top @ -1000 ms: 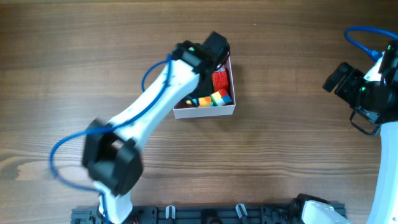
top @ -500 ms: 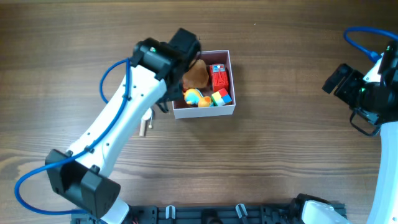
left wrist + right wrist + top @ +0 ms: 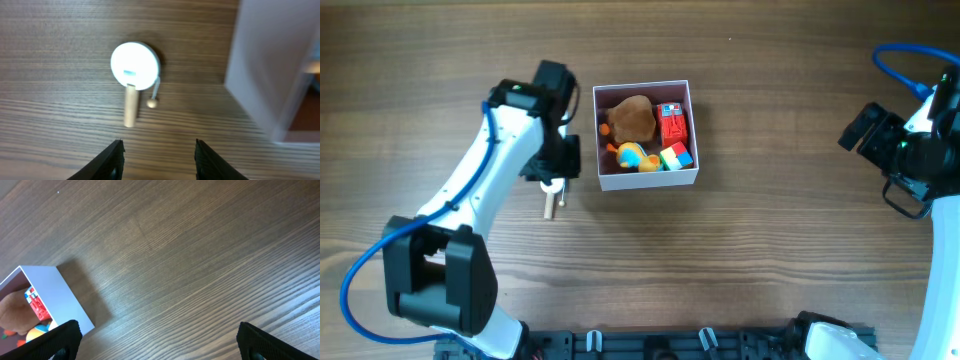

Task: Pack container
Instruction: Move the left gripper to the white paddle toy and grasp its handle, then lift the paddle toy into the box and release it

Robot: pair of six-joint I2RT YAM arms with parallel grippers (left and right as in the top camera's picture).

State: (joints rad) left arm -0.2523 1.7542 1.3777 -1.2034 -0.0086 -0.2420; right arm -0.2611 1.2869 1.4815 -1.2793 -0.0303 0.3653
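The container (image 3: 650, 179), a square white-walled box, stands at the table's middle. It holds a brown plush (image 3: 632, 118), a red toy (image 3: 672, 125), a colourful cube (image 3: 675, 156) and a yellow-orange toy (image 3: 635, 156). My left gripper (image 3: 159, 145) is open and empty, just left of the container's white wall (image 3: 265, 60). It hovers over a white round rattle drum with a wooden handle (image 3: 135, 62), which lies on the table; its handle shows in the overhead view (image 3: 551, 203). My right gripper (image 3: 156, 330) is wide open and empty, far right of the container (image 3: 60, 292).
The right arm (image 3: 920, 150) hangs at the table's right edge. A black rail (image 3: 650, 345) runs along the front edge. Bare wood lies between the container and the right arm.
My left arm has swung left from above the container to its left side, uncovering the brown plush and the other toys inside. The right arm has not moved.
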